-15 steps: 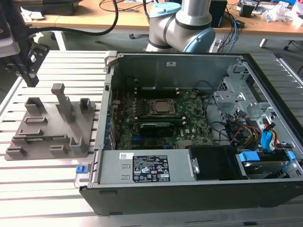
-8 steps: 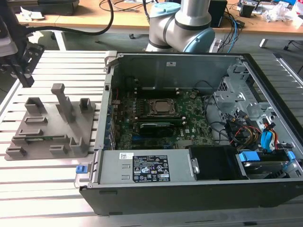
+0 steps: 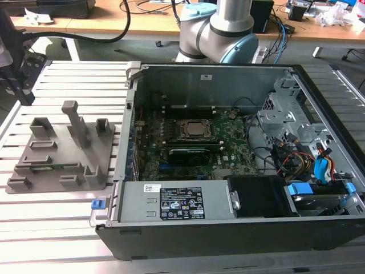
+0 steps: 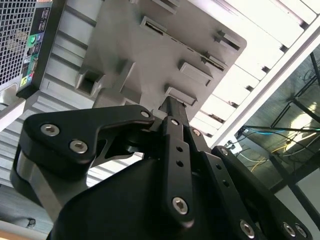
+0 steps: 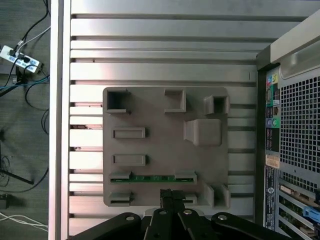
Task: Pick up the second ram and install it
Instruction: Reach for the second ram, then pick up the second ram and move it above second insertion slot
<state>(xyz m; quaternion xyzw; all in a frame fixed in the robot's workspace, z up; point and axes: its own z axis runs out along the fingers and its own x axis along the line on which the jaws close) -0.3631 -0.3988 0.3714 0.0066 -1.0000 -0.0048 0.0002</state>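
The second ram (image 5: pixel 152 177) sits sunk in a slot of the grey holder tray (image 5: pixel 160 120), so in the first wrist view I see just its thin green top edge; the rest is hidden. The claw (image 5: pixel 169 195) covers the tray's edge beside that slot and is cut off by the picture's border. In the second wrist view its black body hides much of the tray. In the exterior view the computer case (image 3: pixel 228 240) is cropped at the right, the robot arm (image 3: pixel 225 23) at the top.

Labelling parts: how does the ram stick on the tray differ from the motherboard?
The ram stick is a narrow strip, the motherboard a broad board. The ram stick sits in the grey tray outside the case; the motherboard lies inside it. Both are green.
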